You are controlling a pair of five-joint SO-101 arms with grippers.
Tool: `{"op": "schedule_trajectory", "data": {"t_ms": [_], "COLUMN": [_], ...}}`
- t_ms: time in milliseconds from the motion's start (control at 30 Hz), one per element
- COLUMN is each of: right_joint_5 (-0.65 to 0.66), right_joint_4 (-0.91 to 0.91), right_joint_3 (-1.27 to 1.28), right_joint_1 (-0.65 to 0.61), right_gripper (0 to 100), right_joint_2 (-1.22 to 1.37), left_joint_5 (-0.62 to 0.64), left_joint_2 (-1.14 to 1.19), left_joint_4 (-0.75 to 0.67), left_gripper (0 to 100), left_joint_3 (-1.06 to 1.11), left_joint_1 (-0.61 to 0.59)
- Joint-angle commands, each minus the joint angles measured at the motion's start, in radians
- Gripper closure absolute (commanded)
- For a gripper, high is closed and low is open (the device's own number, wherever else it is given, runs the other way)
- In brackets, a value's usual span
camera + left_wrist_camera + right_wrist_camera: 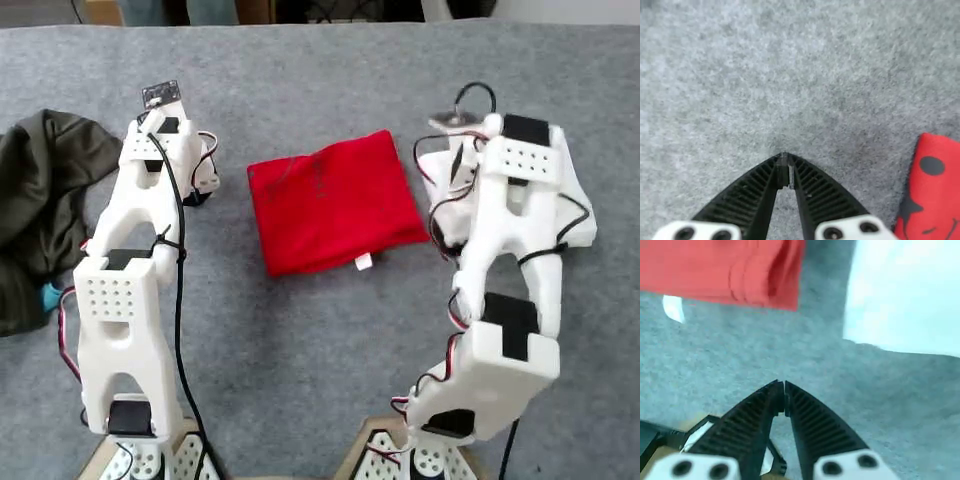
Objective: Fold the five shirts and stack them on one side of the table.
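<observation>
High view: grey table [330,80], red shirt [335,200] ctr, dark shirt [40,200] at edge

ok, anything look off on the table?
Red shirt is folded but lies askew on the table, white tag poking out at its near edge. Dark green shirt sits crumpled, unfolded, beside the left arm.

The red shirt [335,200] fills the middle of the table [330,80], leaving just a narrow strip of bare grey surface between it and each arm. The left arm [140,250] and right arm [510,260] stand like walls on either side. Broad open table lies beyond the shirt and also nearer the bases. A dark heap of clothes [40,200] blocks the left edge, and a white cloth [905,295] lies by the right arm
</observation>
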Motion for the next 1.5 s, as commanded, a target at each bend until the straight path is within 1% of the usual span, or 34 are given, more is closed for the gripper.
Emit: {"op": "schedule_trajectory", "data": {"t_ms": [0,133,233,300,433,533,600,700,833,900,1000,1067,1200,1333,1467], "right_joint_5": [-0.008,-0.009,-0.009,-0.009,-0.009,-0.009,-0.009,-0.009,-0.009,-0.009,-0.009,-0.009,-0.009,-0.009,-0.005], "right_joint_4": [-0.018,-0.117,-0.155,-0.15,-0.103,-0.103,-0.11,-0.11,-0.049,-0.008,0.003,-0.037,-0.167,-0.348,-0.546], "right_joint_3": [-0.151,-0.223,-0.223,-0.222,-0.222,-0.231,-0.232,-0.257,-0.343,-0.398,-0.444,-0.441,-0.435,-0.441,-0.438], "right_joint_1": [-0.058,-0.198,-0.253,-0.253,-0.189,-0.15,-0.15,-0.161,-0.169,-0.163,-0.144,-0.153,-0.196,-0.233,-0.258], "right_gripper": [98.4,98.4,98.4,98.4,98.4,98.4,98.4,98.4,98.4,98.4,98.4,98.4,98.4,98.4,98.4], "right_joint_2": [-0.058,0.01,0.091,0.151,0.252,0.309,0.331,0.331,0.285,0.249,0.193,0.168,0.179,0.246,0.361], "left_joint_5": [-0.008,-0.008,-0.008,-0.008,-0.021,-0.029,-0.029,-0.029,-0.029,-0.029,-0.029,-0.029,-0.029,-0.029,-0.029], "left_joint_2": [-0.002,-0.002,-0.002,-0.002,-0.002,-0.012,-0.031,-0.08,-0.095,-0.091,-0.049,0.011,0.143,0.269,0.356], "left_joint_4": [-0.015,-0.015,-0.015,-0.015,-0.021,-0.005,0.06,0.218,0.368,0.413,0.417,0.405,0.353,0.275,0.264], "left_gripper": [97,97,97,97,97,97,97,97,97,97,97,97,97,97,97], "left_joint_3": [-0.016,-0.016,-0.016,-0.016,-0.027,-0.074,-0.165,-0.374,-0.608,-0.682,-0.665,-0.647,-0.664,-0.684,-0.748], "left_joint_1": [-0.038,-0.038,-0.038,-0.038,-0.035,0.007,0.031,0.073,0.193,0.26,0.321,0.335,0.325,0.275,0.234]}}
